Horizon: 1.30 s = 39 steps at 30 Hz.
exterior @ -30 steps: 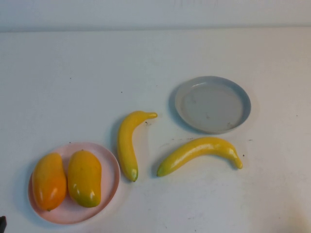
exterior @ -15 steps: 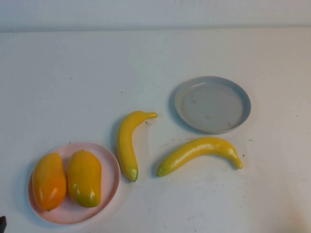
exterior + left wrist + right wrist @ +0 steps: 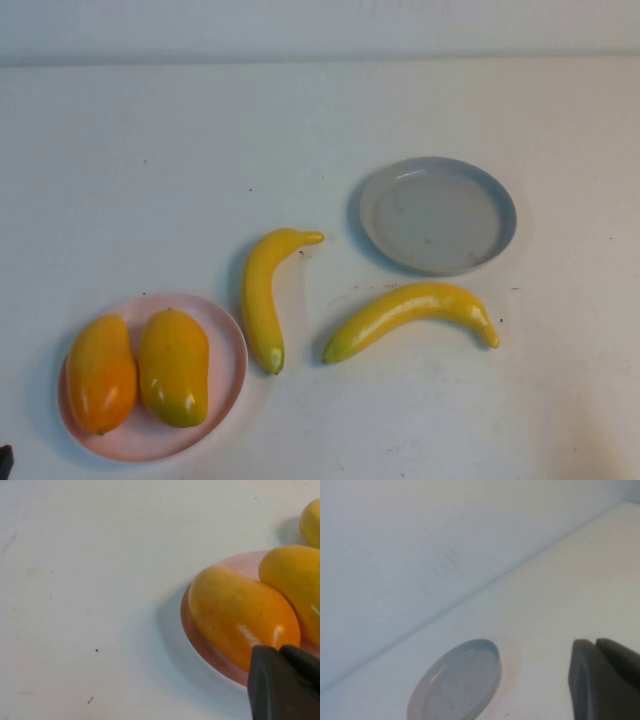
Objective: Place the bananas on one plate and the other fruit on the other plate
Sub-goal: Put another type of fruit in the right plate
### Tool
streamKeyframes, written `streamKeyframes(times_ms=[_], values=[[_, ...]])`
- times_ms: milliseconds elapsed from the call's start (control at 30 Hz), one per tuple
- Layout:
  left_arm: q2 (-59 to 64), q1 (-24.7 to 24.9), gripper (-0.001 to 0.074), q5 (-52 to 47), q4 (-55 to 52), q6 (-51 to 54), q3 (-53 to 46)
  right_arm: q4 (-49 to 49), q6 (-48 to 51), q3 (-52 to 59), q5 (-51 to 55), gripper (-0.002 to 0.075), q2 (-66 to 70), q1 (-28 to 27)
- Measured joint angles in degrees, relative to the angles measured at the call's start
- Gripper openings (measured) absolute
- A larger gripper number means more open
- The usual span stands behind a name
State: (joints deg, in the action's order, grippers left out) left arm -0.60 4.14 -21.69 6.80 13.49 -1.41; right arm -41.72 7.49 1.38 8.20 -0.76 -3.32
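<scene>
Pink plate (image 3: 225, 375) holds two mangoes side by side: orange one (image 3: 100, 373), yellow one (image 3: 174, 366). Grey plate (image 3: 437, 214), up and right of pink plate, bare. Two bananas on table between plates: one (image 3: 263, 297) just right of pink plate, other (image 3: 411, 316) below grey plate. Left gripper (image 3: 285, 682) beside pink plate, right gripper (image 3: 602, 682) near grey plate; both shut, holding nothing.

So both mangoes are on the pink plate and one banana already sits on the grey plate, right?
Not quite. The high view shows both mangoes on the pink plate, but the grey plate holds nothing; both bananas lie on the table. Each wrist view shows only part of its tool, left and right.
</scene>
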Motion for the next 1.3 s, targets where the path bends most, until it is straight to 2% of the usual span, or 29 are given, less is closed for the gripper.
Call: streamKeyframes(times_ms=[167, 300, 400, 600, 767, 1000, 1167, 1300], values=[[0.00, 0.00, -0.0004, 0.00, 0.00, 0.00, 0.00, -7.91, 0.00, 0.00, -1.48, -0.0018, 0.00, 0.00], [0.00, 0.00, -0.0004, 0.00, 0.00, 0.08, 0.00, -9.93, 0.00, -5.62, 5.38, -0.0018, 0.64, 0.00], [0.00, 0.00, -0.0004, 0.00, 0.00, 0.08, 0.00, -7.43, 0.00, -12.21, 14.77, -0.0018, 5.53, 0.00], [0.00, 0.00, -0.0004, 0.00, 0.00, 0.21, 0.00, 4.57, 1.29, -27.83, 37.38, -0.0018, 22.72, 0.00], [0.00, 0.00, -0.0004, 0.00, 0.00, 0.21, 0.00, 9.31, 9.73, -36.91, 45.51, -0.0018, 36.95, 0.12], [0.00, 0.00, -0.0004, 0.00, 0.00, 0.21, 0.00, 11.90, 14.12, -45.41, 46.24, -0.0018, 52.69, 7.13], [0.00, 0.00, -0.0004, 0.00, 0.00, 0.21, 0.00, 16.41, 17.39, -50.85, 46.24, -0.0018, 61.52, 16.53], [0.00, 0.00, -0.0004, 0.00, 0.00, 0.21, 0.00, 17.12, 26.61, -54.96, 46.58, -0.0018, 68.26, 24.20]])
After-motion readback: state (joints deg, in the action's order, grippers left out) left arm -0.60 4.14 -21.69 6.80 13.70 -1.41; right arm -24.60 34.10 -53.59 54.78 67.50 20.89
